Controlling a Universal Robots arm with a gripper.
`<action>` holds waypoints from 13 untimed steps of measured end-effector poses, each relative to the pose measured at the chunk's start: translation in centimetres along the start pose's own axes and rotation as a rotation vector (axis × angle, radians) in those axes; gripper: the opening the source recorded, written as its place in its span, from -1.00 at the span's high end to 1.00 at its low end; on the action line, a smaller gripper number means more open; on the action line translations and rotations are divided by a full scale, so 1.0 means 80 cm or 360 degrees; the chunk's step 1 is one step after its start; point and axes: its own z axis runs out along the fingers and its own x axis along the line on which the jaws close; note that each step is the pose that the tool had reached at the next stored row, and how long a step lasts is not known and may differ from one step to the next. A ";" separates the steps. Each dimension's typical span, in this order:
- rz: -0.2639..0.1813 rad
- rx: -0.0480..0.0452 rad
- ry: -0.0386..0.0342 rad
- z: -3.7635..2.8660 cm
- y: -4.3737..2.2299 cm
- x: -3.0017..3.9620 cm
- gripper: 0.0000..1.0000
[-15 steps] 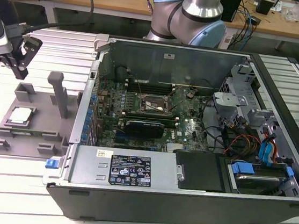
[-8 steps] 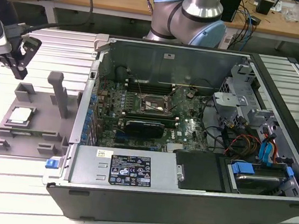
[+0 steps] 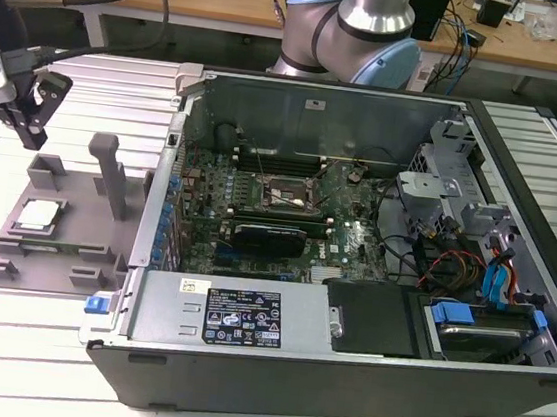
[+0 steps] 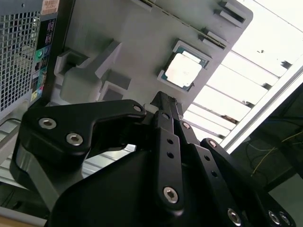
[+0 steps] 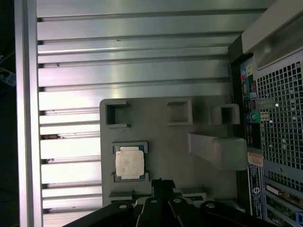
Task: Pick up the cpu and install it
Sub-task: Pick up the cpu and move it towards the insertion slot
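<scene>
**Gripper poised over the cpu, chip not yet lifted**

Gripper point(image 4: 163, 100) links take up the near part of the second wrist view. Its fingers meet at the tip with nothing between them. Past the tip, the cpu point(image 4: 183, 71) lies flat in a shallow recess of the grey fixture point(image 4: 137, 38), metal top up. That recess probably keeps the chip square and in a known spot for a grasp from above. The case point(image 4: 19, 52) stands just beside the fixture.

In the first wrist view the camera looks straight down. The gripper point(image 5: 161, 183) tip sits near one edge of the cpu point(image 5: 129, 162) but not over its middle, so it does not look lined up yet. The fixture point(image 5: 165, 132) rests on the ribbed metal table point(image 5: 132, 71), next to the perforated wall of the case point(image 5: 279, 118).

In the exterior view another arm point(image 3: 350, 20) rises behind the case point(image 3: 240, 365), and the gripper's wrist comes in at the exterior view's left. The gripper point(image 3: 35, 133) points down, above the fixture point(image 3: 10, 264) and clear of it. The cpu point(image 3: 39, 214) is untouched in its recess. The case lies on its side with the panel off, which seems meant to turn the socket point(image 3: 282, 197) upward for a top-down install. Cpu and socket are well apart, with the case wall between them.
</scene>
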 end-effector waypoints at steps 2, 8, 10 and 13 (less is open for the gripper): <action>0.0000 0.0000 0.0000 0.0012 -0.0001 0.0015 0.79; 0.0000 0.0000 0.0000 0.0045 -0.0006 0.0070 0.79; 0.0000 0.0000 0.0000 0.0058 -0.0008 0.0096 0.79; 0.0000 0.0000 0.0000 0.0081 -0.0012 0.0143 0.79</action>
